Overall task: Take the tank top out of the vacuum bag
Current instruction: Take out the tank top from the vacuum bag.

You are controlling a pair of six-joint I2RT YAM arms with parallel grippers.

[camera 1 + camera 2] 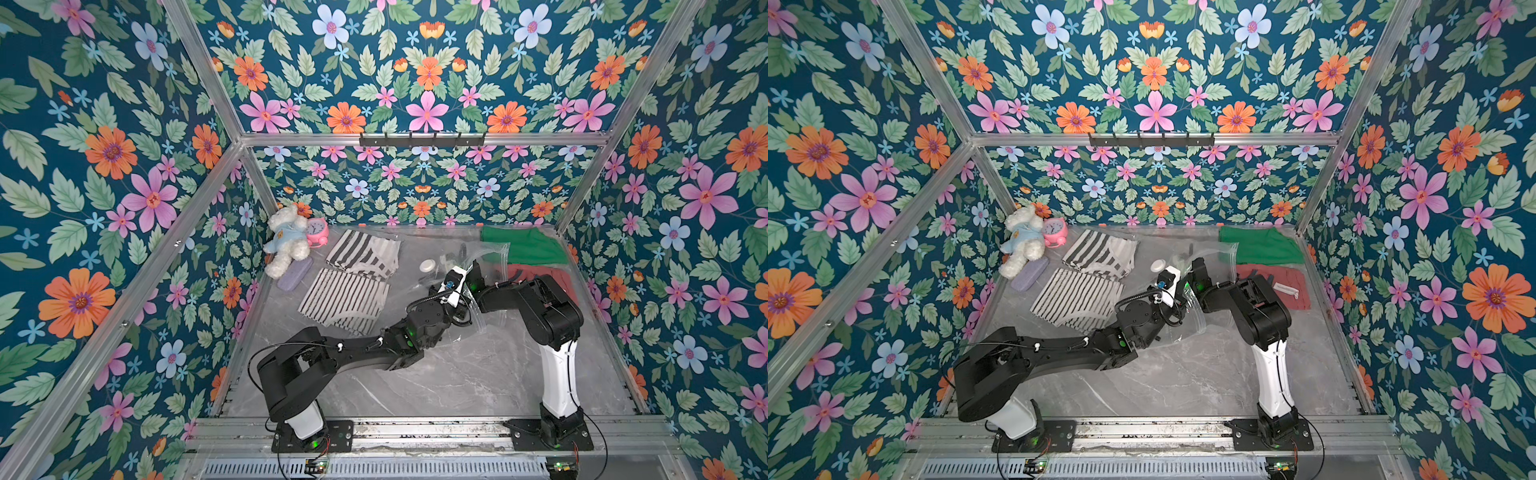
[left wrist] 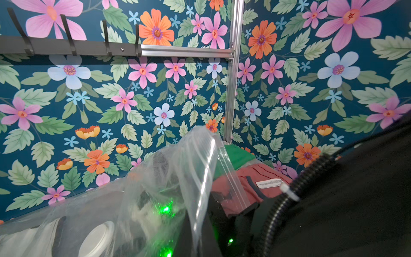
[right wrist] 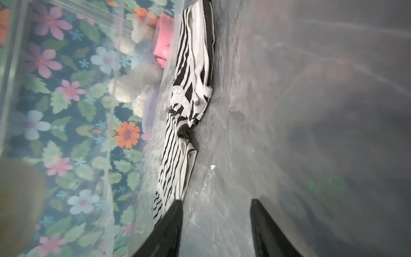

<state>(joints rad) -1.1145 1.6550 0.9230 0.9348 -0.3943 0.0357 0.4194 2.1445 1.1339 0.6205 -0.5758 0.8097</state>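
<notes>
Right wrist view shows the right gripper (image 3: 214, 200), jaws half apart, inside the large clear crinkly vacuum bag (image 3: 244, 111) beside the black-and-white striped tank top (image 3: 184, 142), so it should straddle a fold before closing while the clamped left gripper (image 1: 459, 274) holds the mouth up.

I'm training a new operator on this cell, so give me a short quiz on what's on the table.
1. True or false: the right hand is open inside the vacuum bag.
2. Which garment lies nearest the back right corner? A green, B striped, C red.
3. Fill in: the pink alarm clock stands beside the white ____.
Key: 1 true. 2 A, the green garment. 3 teddy bear.
</notes>
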